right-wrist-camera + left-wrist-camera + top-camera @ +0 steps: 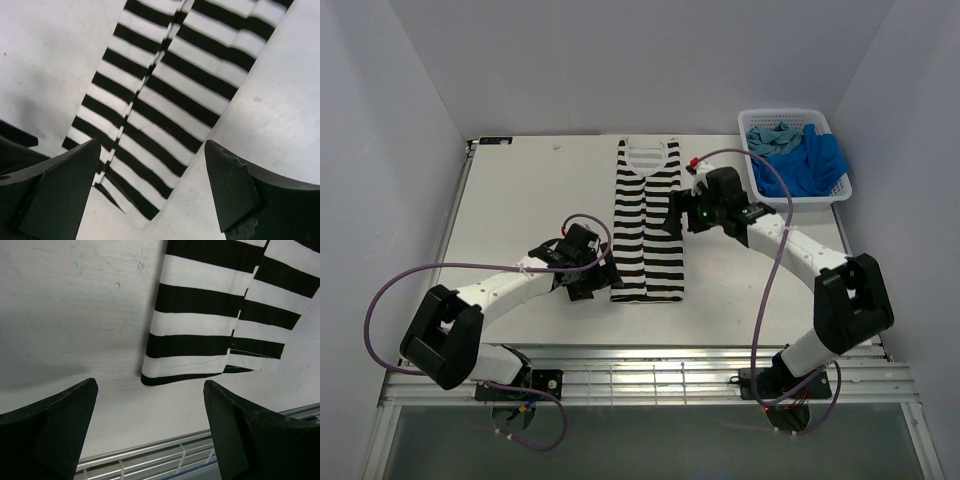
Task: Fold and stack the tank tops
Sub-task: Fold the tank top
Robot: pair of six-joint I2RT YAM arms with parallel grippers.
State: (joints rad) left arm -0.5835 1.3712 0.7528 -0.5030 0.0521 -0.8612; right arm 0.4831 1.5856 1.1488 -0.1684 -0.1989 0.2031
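Our white-and-black jointed left arm (500, 288) folds at its bulky black elbow near the base, then reaches forward and inward, lying low. At its end the black two-finger left gripper (150, 385) points downward, jaws spread wide with nothing between them. Our matching right arm (800, 252) bends at its own black elbow and stretches inward toward the other. The black right gripper (153, 144) also stands wide apart and holds nothing, its blunt dark fingers (65, 192) angled down.
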